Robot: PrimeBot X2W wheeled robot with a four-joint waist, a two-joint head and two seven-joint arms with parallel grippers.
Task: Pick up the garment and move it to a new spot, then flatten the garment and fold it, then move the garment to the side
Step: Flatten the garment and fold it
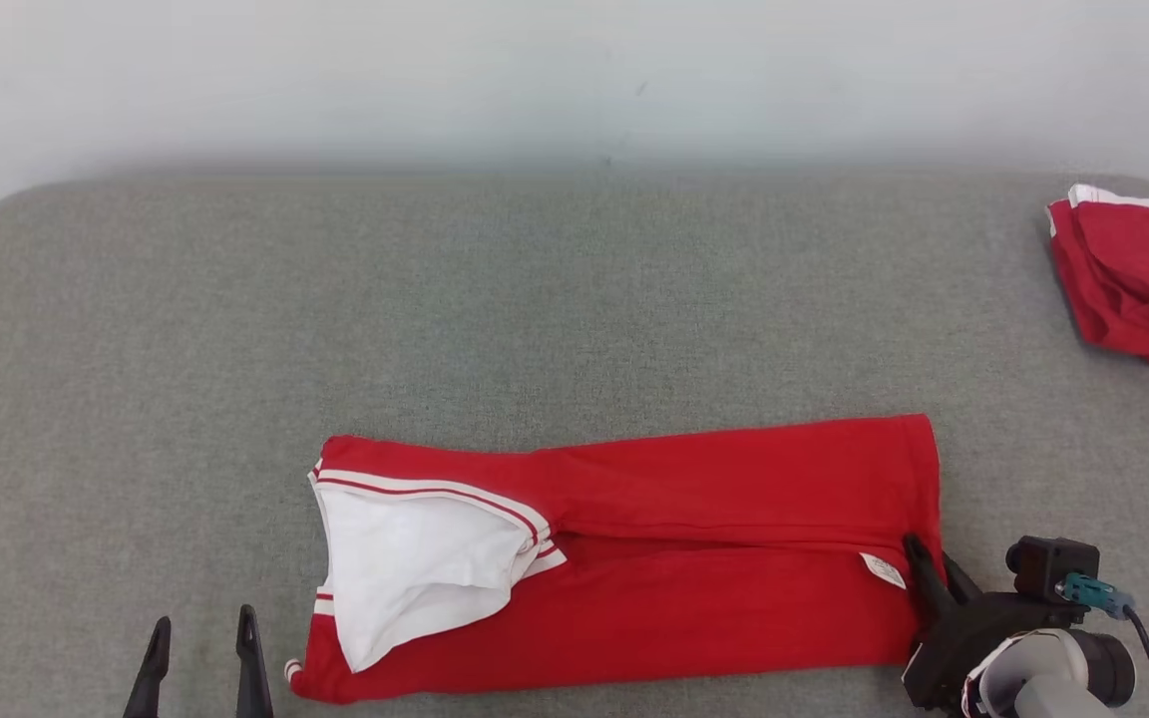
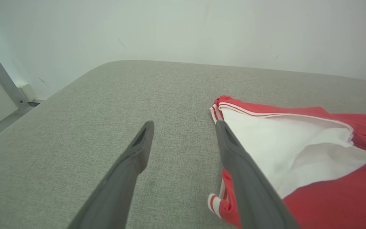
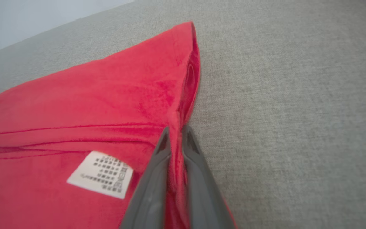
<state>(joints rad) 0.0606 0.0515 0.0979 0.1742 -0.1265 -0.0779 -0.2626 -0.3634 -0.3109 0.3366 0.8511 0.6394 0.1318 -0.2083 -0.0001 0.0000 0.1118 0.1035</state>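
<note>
- Left gripper (image 1: 203, 618): jaws wide, empty, over the pad (image 1: 535, 299) just left of the garment (image 1: 694, 538).
- Garment lies flat at the pad's front middle as a long red strip, with white inside (image 1: 405, 558) showing at its left end and a label (image 1: 882, 568) near its right end.
- Right gripper (image 1: 929, 551): closed, pinching the garment's right edge.
- Far right, well apart: other red garment (image 1: 1133, 289), bunched.
- Judgement: relocating and flattening look done and the lengthwise fold looks in. Probably left: cross fold, then move aside.
</note>
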